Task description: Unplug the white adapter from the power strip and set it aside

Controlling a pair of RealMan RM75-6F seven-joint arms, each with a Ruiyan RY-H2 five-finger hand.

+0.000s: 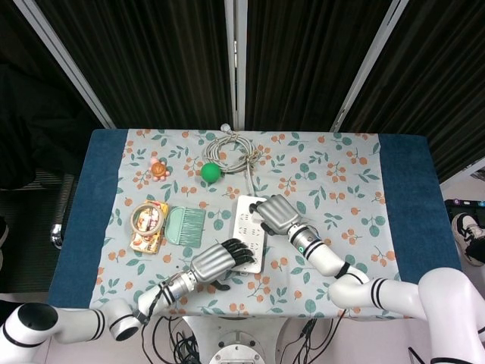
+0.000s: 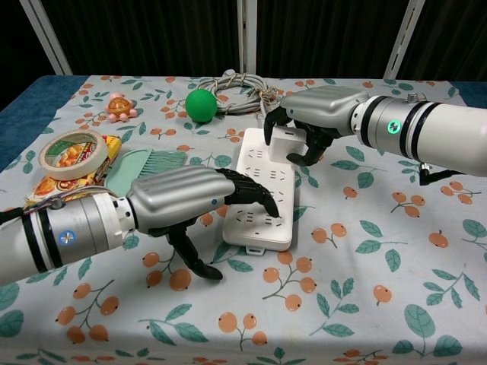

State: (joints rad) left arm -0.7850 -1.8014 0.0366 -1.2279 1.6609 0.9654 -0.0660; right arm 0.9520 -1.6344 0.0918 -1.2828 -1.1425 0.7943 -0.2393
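The white power strip (image 2: 257,199) (image 1: 246,227) lies lengthwise in the middle of the flowered cloth. My right hand (image 2: 319,114) (image 1: 277,213) grips the white adapter (image 2: 288,142) from above. The adapter hangs tilted over the strip's far right corner, and its plug side looks just clear of the sockets. In the head view the hand hides the adapter. My left hand (image 2: 186,199) (image 1: 217,261) reaches in from the near left. Its dark fingertips (image 2: 255,199) press on the near half of the strip, and its thumb points down beside the strip.
The strip's grey cable coil (image 2: 240,84) (image 1: 231,150) lies at the back, with a green ball (image 2: 202,105) beside it. On the left are a teal brush (image 2: 141,166), a tape roll (image 2: 72,150) on a snack packet, and an orange toy (image 2: 118,106).
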